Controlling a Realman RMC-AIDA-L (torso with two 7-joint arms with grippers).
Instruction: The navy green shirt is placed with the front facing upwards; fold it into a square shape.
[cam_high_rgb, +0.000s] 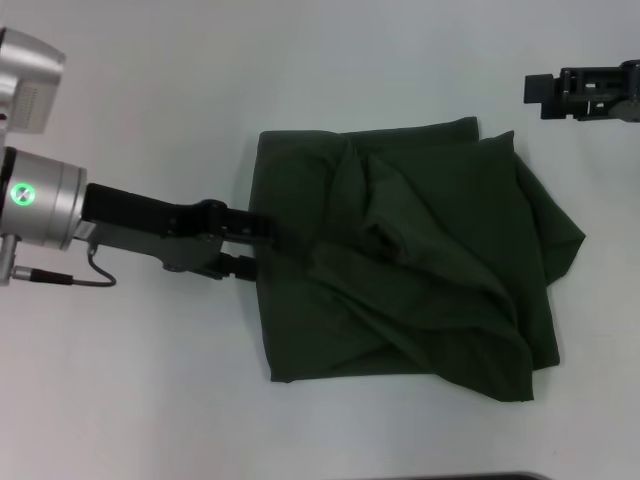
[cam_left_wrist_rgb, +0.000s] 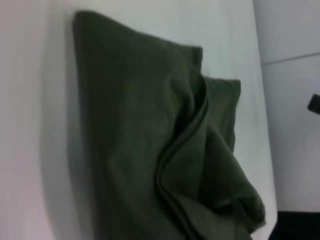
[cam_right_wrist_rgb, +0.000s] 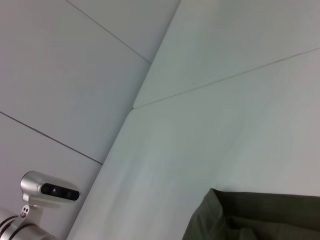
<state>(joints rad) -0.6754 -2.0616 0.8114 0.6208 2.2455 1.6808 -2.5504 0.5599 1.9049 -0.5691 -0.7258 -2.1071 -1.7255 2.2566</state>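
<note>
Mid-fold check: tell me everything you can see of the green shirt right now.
The shirt is dark olive, soft cotton-looking cloth, folded into a rough, rumpled square on the white table. Its left edge is straight; the right side bulges unevenly, with diagonal creases and loose layers on top. No lettering or label shows. The left end effector hovers above its left edge; the right end effector hangs clear.

The left gripper (cam_high_rgb: 262, 243) reaches low to the navy green shirt's (cam_high_rgb: 420, 290) left edge; the right gripper (cam_high_rgb: 540, 95) hangs beyond its far right corner.
</note>
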